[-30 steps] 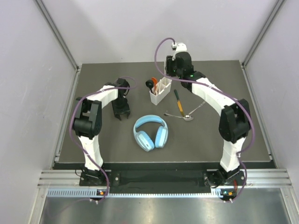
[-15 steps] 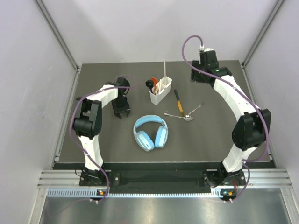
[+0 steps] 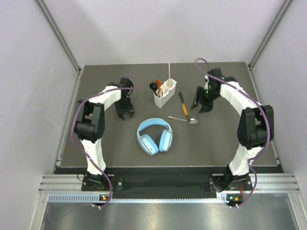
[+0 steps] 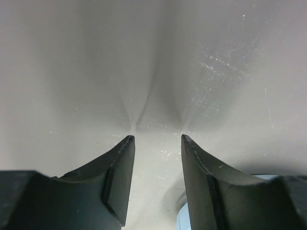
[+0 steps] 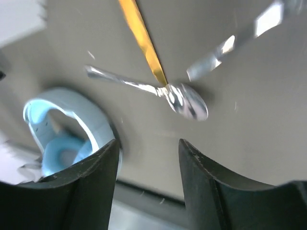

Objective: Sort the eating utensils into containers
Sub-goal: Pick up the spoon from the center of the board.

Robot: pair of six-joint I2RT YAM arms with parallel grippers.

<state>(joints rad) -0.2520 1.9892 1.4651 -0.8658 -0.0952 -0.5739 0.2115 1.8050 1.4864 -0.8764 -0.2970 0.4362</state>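
1. Your right fingers point(image 5: 91, 187) stand apart with nothing between them. They hang just above the loose cutlery on the right half of the counter point(image 3: 216, 143).
2. Right under them lies a metal spoon point(image 5: 144, 88), its bowl pointing right. The green-handled knife point(image 5: 144, 43) runs away toward the far side, and its yellow end looks to be touching the spoon's neck.
3. A second metal utensil point(image 5: 235, 43) starts just beside the spoon's bowl and angles off to the far right. You cannot tell from these views whether it is a spoon or a fork.
4. Your left fingers point(image 4: 117, 182) are also apart and empty. They sit low over bare counter, left of the caddy and well apart from any cutlery.
5. The white caddy point(image 3: 164, 95) sits just left of the knife, toward the far side. It already holds an orange-red spoon point(image 3: 158, 84) and a black scoop spoon point(image 3: 153, 86). A thin white utensil point(image 3: 169, 72) stands upright in it. Which compartment each one occupies is not clear.
6. The light-blue headphones point(image 3: 154, 135) lie near of the caddy, close to the centre. They are not cutlery and should stay where they are.
7. By this layout the sort is about half done. Three pieces wait on the counter: the knife and the two metal ones. The right arm looks best placed to take them.
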